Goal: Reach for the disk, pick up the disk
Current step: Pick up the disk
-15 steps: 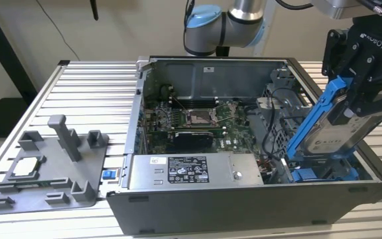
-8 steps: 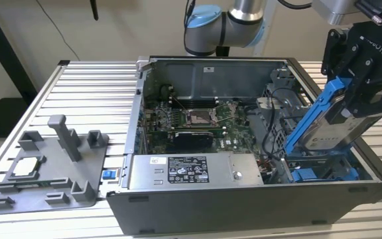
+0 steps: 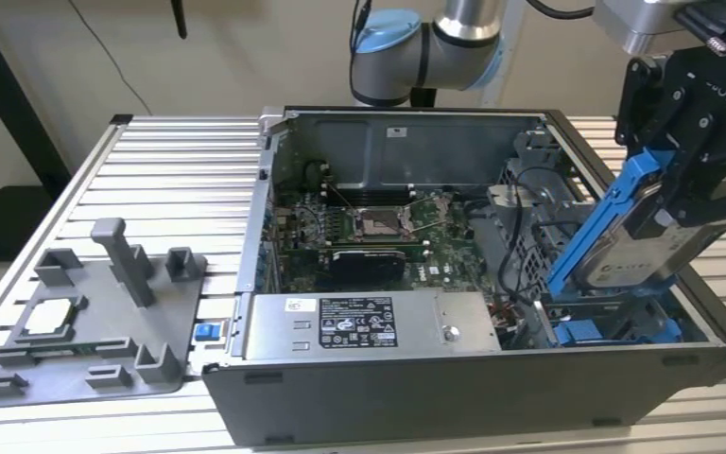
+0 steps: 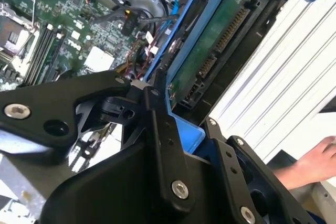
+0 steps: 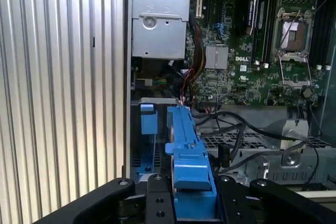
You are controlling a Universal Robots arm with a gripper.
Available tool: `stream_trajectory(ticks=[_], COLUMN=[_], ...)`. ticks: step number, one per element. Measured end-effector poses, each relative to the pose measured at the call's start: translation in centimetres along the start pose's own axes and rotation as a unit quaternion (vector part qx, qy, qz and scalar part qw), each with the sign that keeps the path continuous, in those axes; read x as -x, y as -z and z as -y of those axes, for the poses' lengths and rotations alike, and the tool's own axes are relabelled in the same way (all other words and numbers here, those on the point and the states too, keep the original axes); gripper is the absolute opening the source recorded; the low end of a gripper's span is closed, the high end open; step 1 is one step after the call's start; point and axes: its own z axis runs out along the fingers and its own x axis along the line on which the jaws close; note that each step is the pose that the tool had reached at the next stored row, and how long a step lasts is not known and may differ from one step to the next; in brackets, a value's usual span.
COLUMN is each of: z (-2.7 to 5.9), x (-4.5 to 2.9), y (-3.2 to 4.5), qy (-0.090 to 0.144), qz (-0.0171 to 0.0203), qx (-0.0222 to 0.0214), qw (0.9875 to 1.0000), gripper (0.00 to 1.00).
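While tilted above the case (image 3: 464, 397) | disk (image 3: 615, 241) pinched in tool (image 3: 698, 203)

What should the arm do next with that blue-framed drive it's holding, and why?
Probably a slow lift straight up. The gripper is shut on the disk, which hangs tilted with its lower end just above the open computer case. Sideways travel now could snag it, so clearing the case wall first looks safest.

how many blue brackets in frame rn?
2. One frames the disk held tilted in the gripper above the case; the other sits in the case bay below. More may be hidden.
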Motion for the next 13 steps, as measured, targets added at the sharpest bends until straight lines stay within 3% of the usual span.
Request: stream_trajectory(ticks=[3, 5, 13], z=[-0.03, -0.07, -0.13], x=[-0.06, -0.07, -0.07], y=[-0.01, -0.07, -0.09], qy=[0.001, 0.002, 0.002], qz=[-0.0143, -0.0182, -0.0200], qx=[-0.0003, -0.0022, -0.0033], qw=[0.9999, 0.9998, 0.9998], gripper=[0.00, 0.00, 0.00])
